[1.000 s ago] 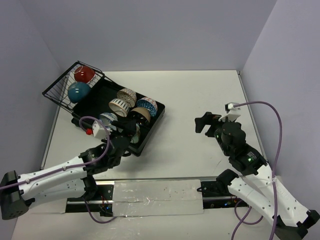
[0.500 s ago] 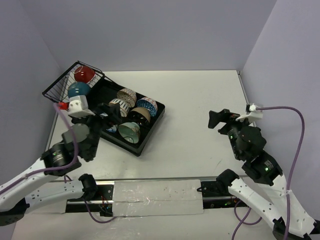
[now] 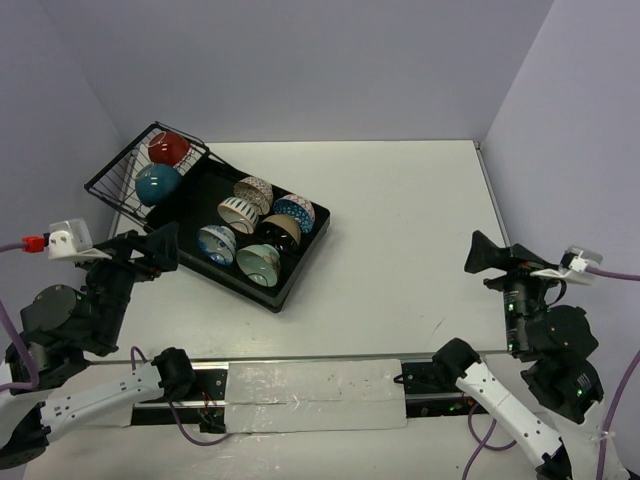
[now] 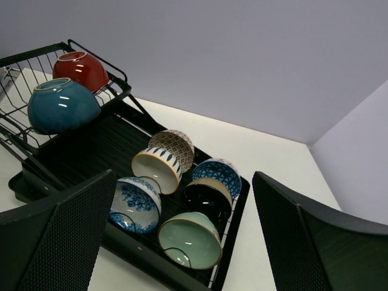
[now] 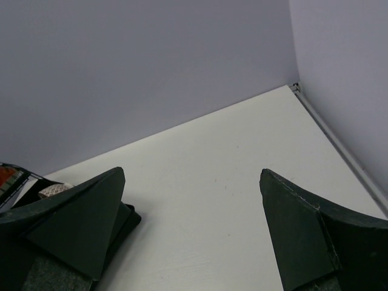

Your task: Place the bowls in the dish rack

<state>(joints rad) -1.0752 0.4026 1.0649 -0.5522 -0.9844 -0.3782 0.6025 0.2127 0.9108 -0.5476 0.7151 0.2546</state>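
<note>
**Checking the Loaded Dish Rack**

Working on a white table [image 3: 400,200] enclosed by plain lavender-grey walls [image 3: 300,70].

Reading the left gripper [image 3: 158,250] as spread wide and empty, raised near the table's left edge, beside the near-left flank of the dish rack [image 3: 195,195] and apart from it. Reading the right gripper [image 3: 488,258] likewise as fully spread and carrying nothing, over the table's right side, well apart from the rack.

Locating the rack on the left half of the table. Taking its long axis as running diagonally, from the wire basket [image 3: 120,180] at the far-left end to the tray corner at the near right.

Counting eight bowls, all inside the rack:
- In the basket: red bowl [image 3: 168,148] and teal bowl [image 3: 158,184], side by side.
- On the ribbed tray: lattice bowl [image 3: 254,190], striped bowl [image 3: 238,212], speckled bowl [image 3: 294,210], dark bowl [image 3: 280,230], blue floral bowl [image 3: 216,243] and mint bowl [image 3: 259,264], packed in two rows, tipped on edge, mouths leaning toward the near-left.

Finding no bowl out on the table; judging the loading as probably complete.

Advising, for the step in hand: holding both grippers clear of the rack, lifting away from the basket wires rather than across them, and confirming each tipped bowl is resting against a rib or a neighbour.
</note>
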